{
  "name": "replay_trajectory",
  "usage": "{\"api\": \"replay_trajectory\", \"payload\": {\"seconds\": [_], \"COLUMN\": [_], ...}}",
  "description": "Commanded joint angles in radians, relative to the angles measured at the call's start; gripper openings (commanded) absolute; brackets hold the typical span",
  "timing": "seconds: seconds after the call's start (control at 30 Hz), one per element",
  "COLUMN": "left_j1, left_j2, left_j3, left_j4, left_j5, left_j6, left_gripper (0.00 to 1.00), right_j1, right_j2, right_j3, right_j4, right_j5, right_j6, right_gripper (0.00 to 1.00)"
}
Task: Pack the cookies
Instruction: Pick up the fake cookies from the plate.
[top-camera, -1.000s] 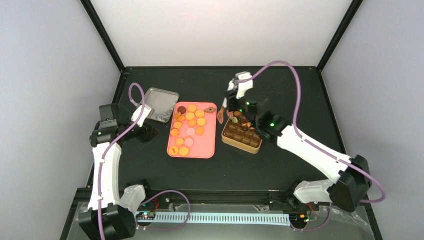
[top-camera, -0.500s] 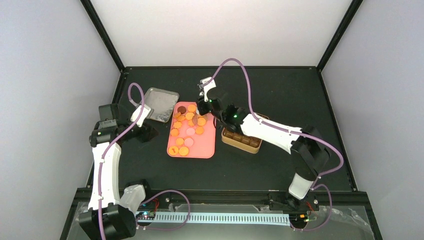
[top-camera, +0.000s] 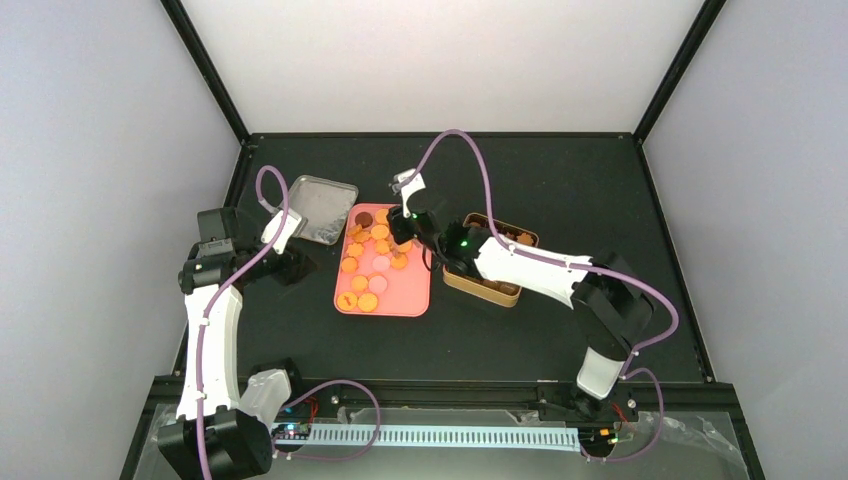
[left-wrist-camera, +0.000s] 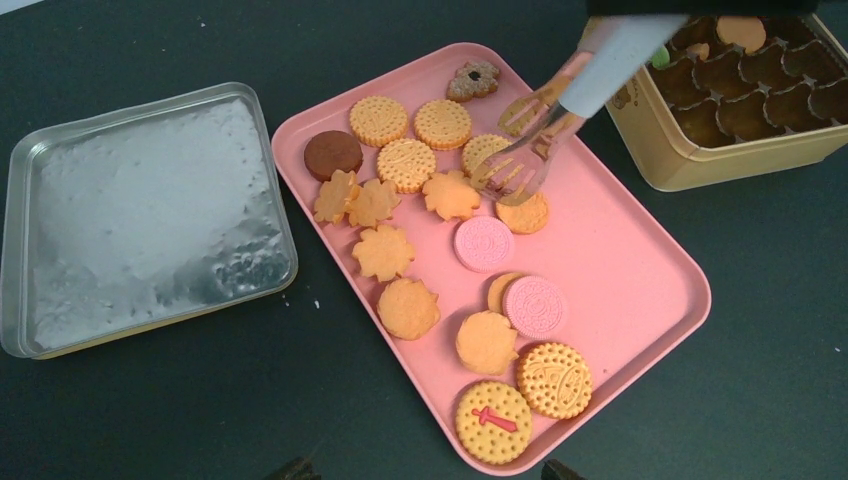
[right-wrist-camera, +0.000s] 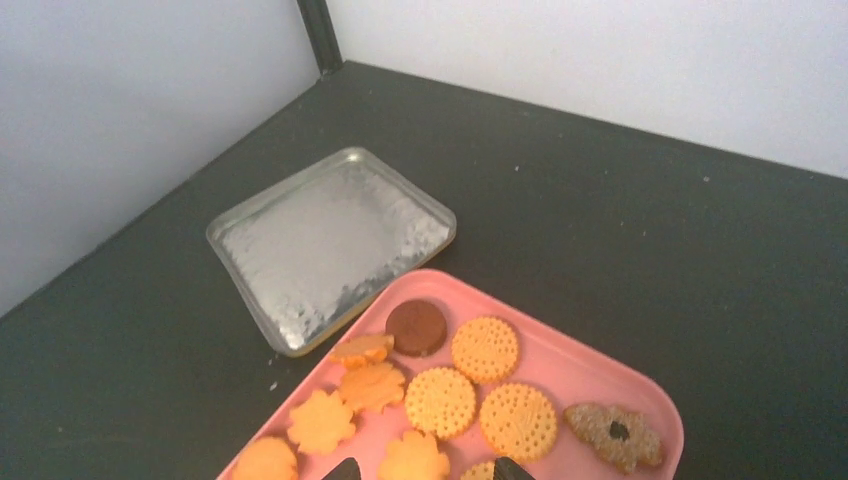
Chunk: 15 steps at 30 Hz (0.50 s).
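Several cookies (top-camera: 375, 250) lie on a pink tray (top-camera: 405, 290): round dotted orange ones (left-wrist-camera: 405, 165), flower-shaped ones, two pink, one dark brown (right-wrist-camera: 416, 327). My right gripper (top-camera: 400, 232) hangs well above the tray's far end, part closed on a pair of tongs. The tongs' tips are at the round orange cookies near the tray's right edge. In the left wrist view the tongs' tips hover above the orange cookies. My left gripper (left-wrist-camera: 425, 470) is open and empty, held back left of the tray (left-wrist-camera: 620, 270), with only its tips in view.
A gold tin (top-camera: 480, 290) with brown compartment cups stands right of the tray, its wall (left-wrist-camera: 700, 150) close to the tray's edge. A silver lid (top-camera: 322, 208) lies left of the tray's far corner. Black table all around.
My right arm swung left from above the gold tin to the far end of the pink tray. The left arm has stayed still.
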<state>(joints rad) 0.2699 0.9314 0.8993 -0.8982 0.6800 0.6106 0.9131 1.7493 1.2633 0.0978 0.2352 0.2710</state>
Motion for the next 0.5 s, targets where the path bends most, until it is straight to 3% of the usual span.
{"api": "replay_trajectory", "payload": {"seconds": [0.0, 0.47], "left_j1": [0.01, 0.009], "left_j2": [0.001, -0.014], "left_j3": [0.01, 0.006], "left_j4": [-0.008, -0.015], "left_j5": [0.021, 0.004], "left_j6": [-0.004, 0.013], "left_gripper": [0.6, 0.6], "right_j1": [0.019, 0.019], "right_j2": [-0.026, -0.015], "right_j3": [-0.025, -0.017], "right_j4": [0.028, 0.01], "right_j5": [0.042, 0.097], "right_j6": [-0.006, -0.052], "right_gripper": [0.34, 0.17]}}
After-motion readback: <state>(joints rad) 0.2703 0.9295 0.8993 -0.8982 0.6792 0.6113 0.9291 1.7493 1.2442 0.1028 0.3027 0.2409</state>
